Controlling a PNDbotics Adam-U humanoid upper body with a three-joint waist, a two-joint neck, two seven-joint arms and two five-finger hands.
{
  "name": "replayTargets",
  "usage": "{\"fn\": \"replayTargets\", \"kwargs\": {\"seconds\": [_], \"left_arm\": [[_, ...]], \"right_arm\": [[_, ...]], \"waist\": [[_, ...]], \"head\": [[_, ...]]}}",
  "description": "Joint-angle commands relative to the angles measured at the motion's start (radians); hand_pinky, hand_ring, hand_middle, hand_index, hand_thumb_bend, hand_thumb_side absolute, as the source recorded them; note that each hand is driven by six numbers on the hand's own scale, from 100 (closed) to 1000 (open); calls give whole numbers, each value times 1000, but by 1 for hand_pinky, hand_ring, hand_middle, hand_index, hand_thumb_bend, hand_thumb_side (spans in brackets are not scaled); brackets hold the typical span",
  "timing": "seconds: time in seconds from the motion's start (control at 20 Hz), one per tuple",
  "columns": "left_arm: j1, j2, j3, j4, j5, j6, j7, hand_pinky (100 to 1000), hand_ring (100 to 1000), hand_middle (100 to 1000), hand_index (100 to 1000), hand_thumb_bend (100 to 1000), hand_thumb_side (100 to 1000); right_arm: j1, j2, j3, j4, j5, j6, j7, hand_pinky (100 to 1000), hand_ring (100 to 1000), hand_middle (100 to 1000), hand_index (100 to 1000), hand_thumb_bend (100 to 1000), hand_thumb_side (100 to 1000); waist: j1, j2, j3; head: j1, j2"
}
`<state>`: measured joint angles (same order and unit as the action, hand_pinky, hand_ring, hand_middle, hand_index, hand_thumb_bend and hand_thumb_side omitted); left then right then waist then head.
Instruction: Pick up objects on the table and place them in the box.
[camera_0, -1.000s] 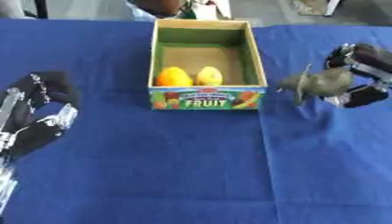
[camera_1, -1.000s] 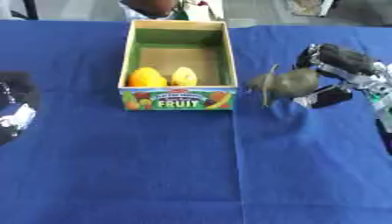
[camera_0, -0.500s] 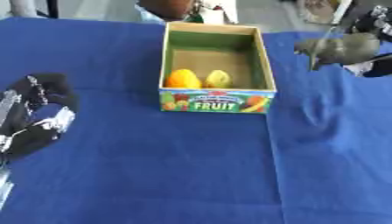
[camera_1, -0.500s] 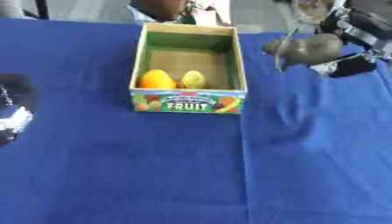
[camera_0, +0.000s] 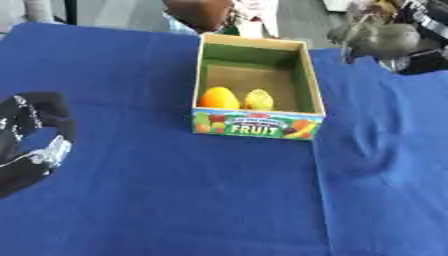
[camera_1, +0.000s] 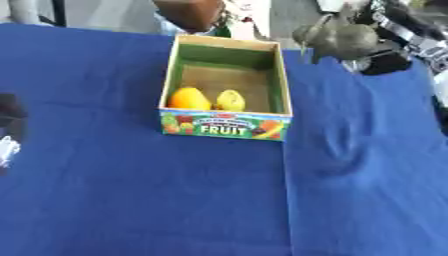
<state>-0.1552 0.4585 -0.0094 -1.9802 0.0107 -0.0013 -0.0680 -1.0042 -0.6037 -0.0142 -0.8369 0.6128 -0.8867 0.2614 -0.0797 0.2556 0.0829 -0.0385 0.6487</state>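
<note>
Blue tablecloth (camera_0: 175, 200) wrinkled right of FRUIT box (camera_1: 226, 129). Inside, orange fruit (camera_1: 189, 98) beside yellow fruit (camera_1: 230, 100). Right hand (camera_1: 398, 42) gripping grey-green object (camera_1: 343, 41) beyond box's far right corner. Left hand (camera_0: 31, 145) resting at left edge, fingers unclear.

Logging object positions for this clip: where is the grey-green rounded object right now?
The grey-green rounded object is held aloft in the right hand, upper right of the view, just beyond the wooden fruit box's far right corner.

The table cover (camera_0: 175, 200) was matt blue cloth, rumpled into soft folds at about four o'clock. The box (camera_1: 224, 127) looked like printed wood, its inner walls a flat green and its floor plain brown. The orange fruit (camera_0: 218, 97) and yellow fruit (camera_0: 258, 99) showed a smooth, plastic-like sheen. The grey object (camera_1: 341, 41) appeared dull.
</note>
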Motion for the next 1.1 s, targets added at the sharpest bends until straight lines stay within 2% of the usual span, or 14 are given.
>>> {"fn": "replayTargets", "kwargs": {"seconds": [0.05,0.45,0.65,1.1], "left_arm": [[-21,22,-3,-20,10,-3,-12,666,691,621,754,255,227],[-40,15,-11,-20,20,-9,-24,666,690,621,754,257,227],[-51,11,-17,-20,25,-10,-32,666,691,621,754,256,227],[-61,5,-23,-20,31,-7,-41,667,690,621,754,257,230]], "right_arm": [[-33,-30,-22,18,35,-20,-35,672,488,230,276,100,250],[-51,17,-32,81,149,-16,-175,684,499,244,297,100,221],[-52,48,-29,101,202,4,-243,693,510,258,328,100,211],[-73,98,-26,131,267,40,-321,700,512,269,343,100,185]], "waist": [[2,-14,9],[4,-6,34],[9,-1,42],[11,4,57]], "head": [[-21,-16],[-47,-18],[-58,-20],[-78,-16]]}}
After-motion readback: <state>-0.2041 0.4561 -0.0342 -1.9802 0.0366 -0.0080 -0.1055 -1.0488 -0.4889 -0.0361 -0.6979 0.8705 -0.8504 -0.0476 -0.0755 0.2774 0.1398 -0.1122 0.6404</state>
